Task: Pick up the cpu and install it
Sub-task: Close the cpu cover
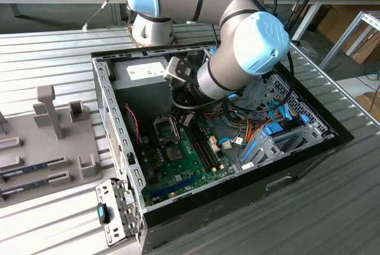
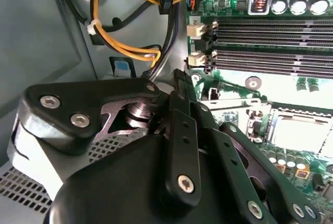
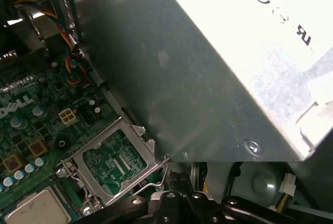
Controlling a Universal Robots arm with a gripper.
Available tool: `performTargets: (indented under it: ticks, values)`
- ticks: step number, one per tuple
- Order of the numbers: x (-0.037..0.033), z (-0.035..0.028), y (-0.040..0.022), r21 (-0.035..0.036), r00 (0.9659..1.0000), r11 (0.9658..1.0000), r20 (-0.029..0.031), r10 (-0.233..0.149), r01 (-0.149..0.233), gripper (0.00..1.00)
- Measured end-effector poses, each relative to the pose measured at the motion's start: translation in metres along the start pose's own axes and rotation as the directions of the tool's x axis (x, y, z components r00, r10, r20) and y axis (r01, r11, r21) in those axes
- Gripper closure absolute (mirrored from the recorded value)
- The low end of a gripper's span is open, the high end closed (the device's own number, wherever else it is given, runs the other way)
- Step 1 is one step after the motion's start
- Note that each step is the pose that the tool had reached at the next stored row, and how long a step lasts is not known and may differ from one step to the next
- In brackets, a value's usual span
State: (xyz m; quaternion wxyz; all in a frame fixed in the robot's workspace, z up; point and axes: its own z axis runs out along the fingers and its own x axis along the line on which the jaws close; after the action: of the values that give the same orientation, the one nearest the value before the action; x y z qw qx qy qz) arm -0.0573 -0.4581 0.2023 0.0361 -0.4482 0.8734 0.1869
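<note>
The cpu (image 3: 36, 211) is a silver-grey square lying flat in the motherboard socket; it also appears in the second wrist view (image 2: 299, 133). The socket's metal load plate (image 3: 114, 164) stands swung open beside it, green board showing through its window. My gripper (image 3: 176, 178) is shut with nothing in it, its tip right by the thin wire lever (image 3: 156, 182) at the plate's edge. In the exterior view the gripper (image 1: 186, 118) hangs inside the open computer case just above the socket (image 1: 166, 129).
The grey power-supply box (image 1: 139, 72) sits close behind the socket and looms beside the gripper (image 3: 234, 52). Memory slots (image 2: 270, 41) and coloured cables (image 1: 249, 130) lie on the exterior view's right. A grey tray (image 1: 35, 169) with memory sticks lies outside the case.
</note>
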Motion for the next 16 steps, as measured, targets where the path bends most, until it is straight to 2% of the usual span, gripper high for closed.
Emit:
performTargets:
  ticks: [4,10,13,16]
  values:
    - [0.0036,0.0035,0.0033,0.0043,0.9998,0.9998,0.0057,0.017,-0.017,0.89]
    - [0.0063,0.0044,0.0065,0.0044,0.9998,0.9998,0.0079,0.019,-0.019,0.89]
    - [0.0062,0.0024,0.0076,0.0056,0.9998,0.9998,0.0114,0.018,-0.018,0.89]
    - [0.0052,-0.0024,0.0095,0.0077,0.9998,0.9998,0.014,0.016,-0.016,0.89]
